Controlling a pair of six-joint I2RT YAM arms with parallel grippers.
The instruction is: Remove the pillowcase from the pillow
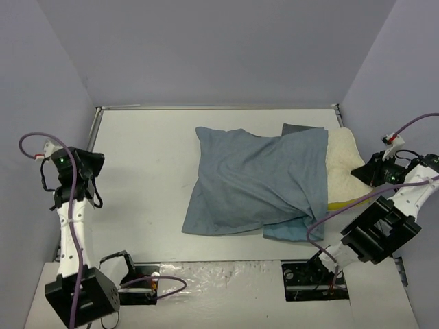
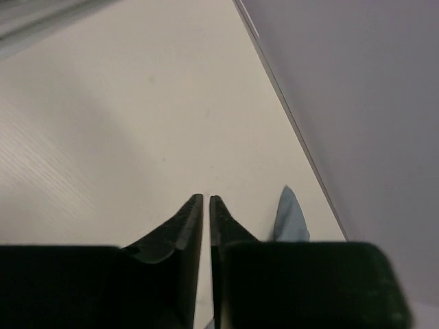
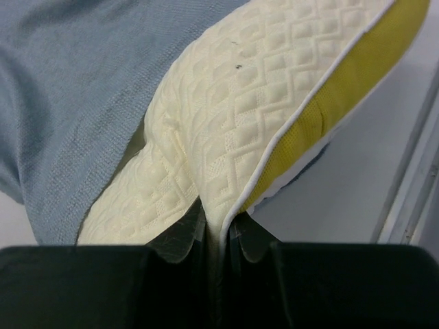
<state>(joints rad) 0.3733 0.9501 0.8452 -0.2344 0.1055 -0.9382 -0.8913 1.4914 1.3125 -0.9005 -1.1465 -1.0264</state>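
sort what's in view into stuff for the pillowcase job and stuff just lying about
For the job: pillowcase; pillow; right jaws, shut on the pillow's edge.
Just there: table; left jaws, shut on nothing; purple cables.

My pillowcase (image 1: 257,181) is plain blue-grey with a fine, even weave. The pillow (image 3: 274,103) is cream, quilted in a diamond pattern, with a mustard-yellow side band and white piping along its edge. My right gripper (image 3: 218,226) and left gripper (image 2: 206,205) are black. The counter (image 1: 144,171) is off-white, and the walls (image 1: 219,48) are pale lilac-grey.
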